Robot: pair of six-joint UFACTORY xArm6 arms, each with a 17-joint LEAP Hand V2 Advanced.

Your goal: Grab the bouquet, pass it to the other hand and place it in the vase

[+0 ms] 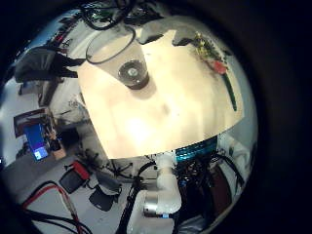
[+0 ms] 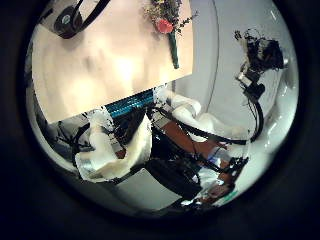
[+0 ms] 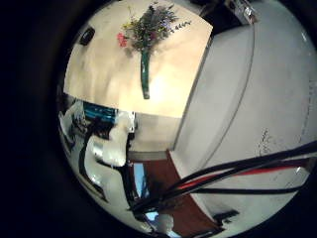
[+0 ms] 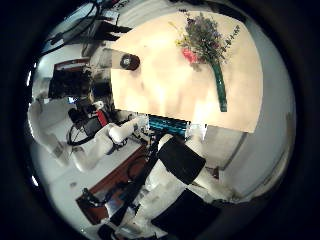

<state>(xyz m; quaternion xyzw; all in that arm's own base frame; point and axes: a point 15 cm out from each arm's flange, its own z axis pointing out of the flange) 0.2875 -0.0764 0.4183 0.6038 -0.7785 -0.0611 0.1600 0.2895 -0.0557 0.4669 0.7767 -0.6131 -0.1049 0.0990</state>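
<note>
The worktop (image 4: 170, 85) is taking up part of every palm view, a pale slab with nothing on it but two things. All four cameras are looking down from well above it, so neither robot hand is anywhere near the stuff. Honestly can't tell whether the left robot hand or the right robot hand is spread or curled: only white and black bits are showing at the edges, and I can't sort fingers from arm parts.

The bouquet (image 4: 207, 52) is lying flat on the worktop, near one edge, with its long dark green stem end (image 4: 220, 92) pointing toward the worktop's front edge. The head is looking like a loose bunch of greenery with a pink-red bloom and some small pale flowers, details too tiny to make out.

The vase (image 1: 125, 60) is standing upright, well apart from the bouquet, close to the opposite corner. It's looking clear, like glass, wide at the rim and narrowing to a dark base. In the left thumb-side view it's getting cut off at the edge.
</note>
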